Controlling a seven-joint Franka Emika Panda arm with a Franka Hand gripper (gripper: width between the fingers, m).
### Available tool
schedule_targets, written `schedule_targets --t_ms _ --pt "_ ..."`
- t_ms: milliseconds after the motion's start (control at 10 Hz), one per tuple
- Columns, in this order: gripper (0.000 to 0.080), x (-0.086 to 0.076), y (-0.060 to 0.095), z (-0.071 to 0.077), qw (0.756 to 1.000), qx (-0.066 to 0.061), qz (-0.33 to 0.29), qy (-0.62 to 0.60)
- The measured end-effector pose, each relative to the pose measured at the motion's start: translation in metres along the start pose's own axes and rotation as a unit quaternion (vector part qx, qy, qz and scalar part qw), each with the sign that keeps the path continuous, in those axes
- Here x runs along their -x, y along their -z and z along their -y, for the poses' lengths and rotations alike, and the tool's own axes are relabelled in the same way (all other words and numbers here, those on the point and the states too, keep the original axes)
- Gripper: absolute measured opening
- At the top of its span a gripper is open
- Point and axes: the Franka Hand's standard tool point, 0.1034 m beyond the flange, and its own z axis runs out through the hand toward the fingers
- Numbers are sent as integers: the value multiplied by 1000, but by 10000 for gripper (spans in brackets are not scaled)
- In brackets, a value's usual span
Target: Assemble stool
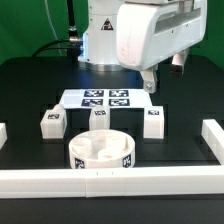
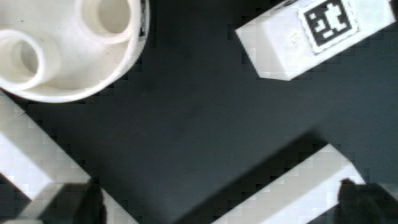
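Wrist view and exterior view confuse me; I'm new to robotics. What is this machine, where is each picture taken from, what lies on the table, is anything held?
The machine is a white robot arm ending in a two-finger gripper. The exterior view comes from a camera off the arm; the wrist view looks down from the arm's wrist. On the black table lie a white plastic round disc seat, three small white blocky legs, a flat white marker board and long white border rails. The gripper is open and holds nothing.

Smooth white plastic seat (image 1: 88, 157), white plastic leg (image 1: 52, 123), matt black table (image 1: 30, 85)
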Motion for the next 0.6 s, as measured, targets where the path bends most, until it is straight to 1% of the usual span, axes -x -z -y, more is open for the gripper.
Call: schedule_targets --t_ms 600 --pt "649 0 0 0 1000 0 0 0"
